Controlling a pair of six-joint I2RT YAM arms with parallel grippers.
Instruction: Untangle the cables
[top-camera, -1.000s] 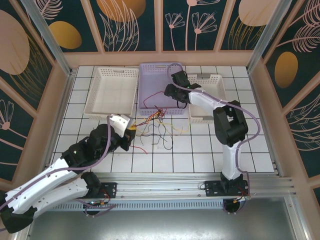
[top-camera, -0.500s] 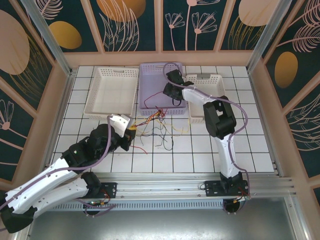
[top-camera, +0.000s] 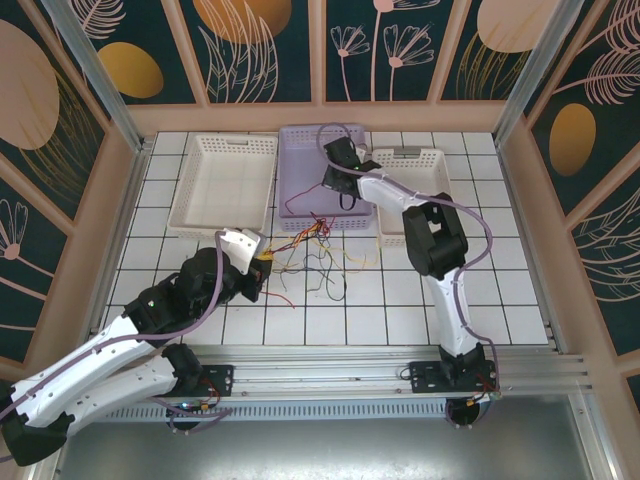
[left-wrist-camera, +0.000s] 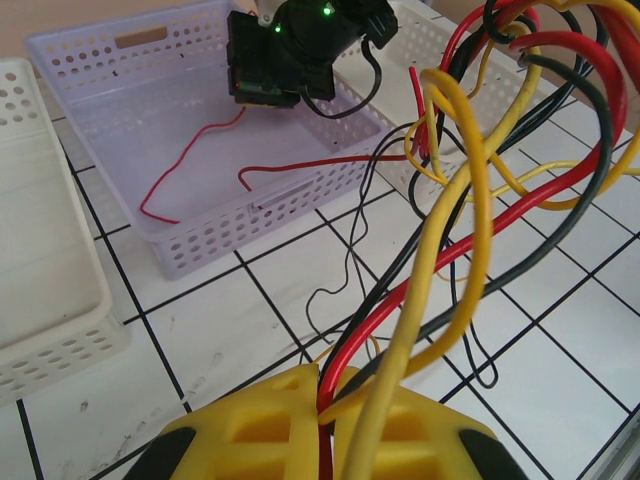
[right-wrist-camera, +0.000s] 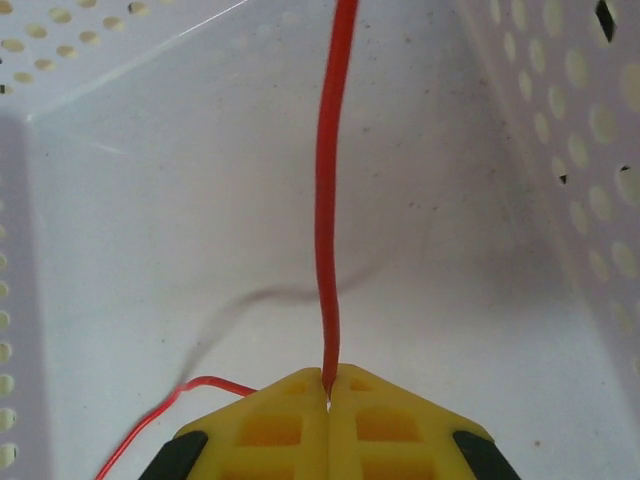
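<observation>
Bright, even light falls from overhead on the white tiled surface (top-camera: 390, 305), leaving short, soft shadows beneath the arms (top-camera: 110, 345). The top view bends slightly at its edges. In the left wrist view the cables (left-wrist-camera: 470, 200) nearest the lens and the left hand (left-wrist-camera: 322, 385) look soft. A faint grey shadow lies beside the red cable (right-wrist-camera: 333, 200) on the basket floor (right-wrist-camera: 150, 250); the right hand (right-wrist-camera: 328, 390) is slightly blurred.

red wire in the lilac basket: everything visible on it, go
Thin, flexible red wire, glossy plastic-looking insulation. The right pincer is shut on it, its yellow fingers pinching one stretch that runs on nearly straight above the floor of the lilac basket. Another part lies in a loose curve on that floor. Its far end cannot be traced.
</observation>
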